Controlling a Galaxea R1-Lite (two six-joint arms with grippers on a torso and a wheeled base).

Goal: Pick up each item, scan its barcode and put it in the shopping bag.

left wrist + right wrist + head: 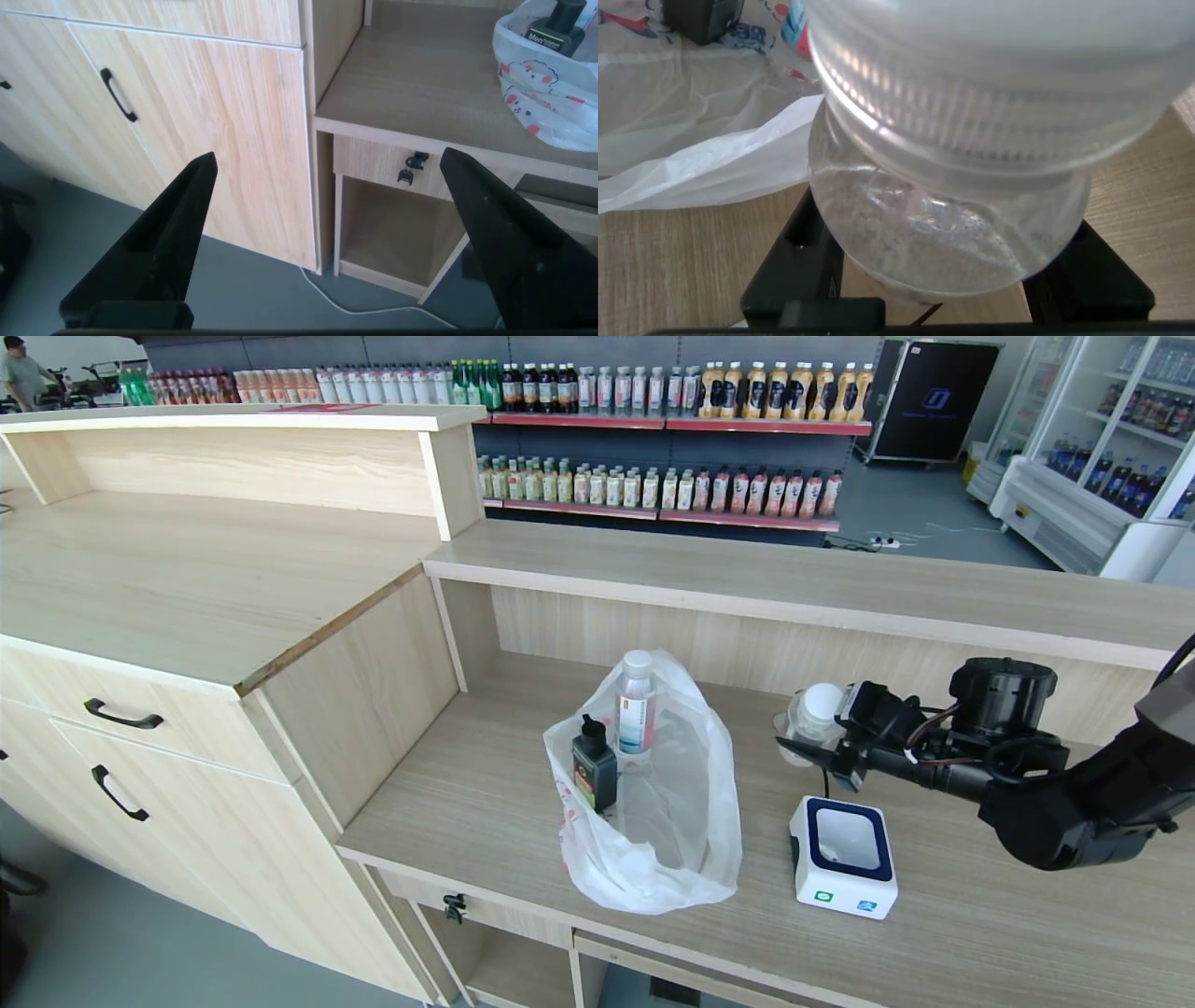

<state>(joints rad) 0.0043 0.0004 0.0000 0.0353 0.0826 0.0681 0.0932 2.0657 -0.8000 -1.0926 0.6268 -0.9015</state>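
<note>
My right gripper (807, 734) is shut on a clear bottle with a white cap (810, 713), held upright a little above and behind the white barcode scanner (843, 854). In the right wrist view the bottle (962, 187) sits between the black fingers (799, 271). The white shopping bag (695, 821) stands open on the counter left of the scanner. Inside it are a clear bottle with a red and blue label (637, 705) and a small dark bottle (594, 767). My left gripper (327, 233) is open, low beside the counter front, with the bag (547, 93) far off.
The wooden counter (467, 803) has a raised back ledge and a taller cabinet with drawers (121, 719) to the left. A keyed drawer (411, 168) sits under the counter edge. Shelves of drinks (653, 485) and a fridge (1102, 457) stand behind.
</note>
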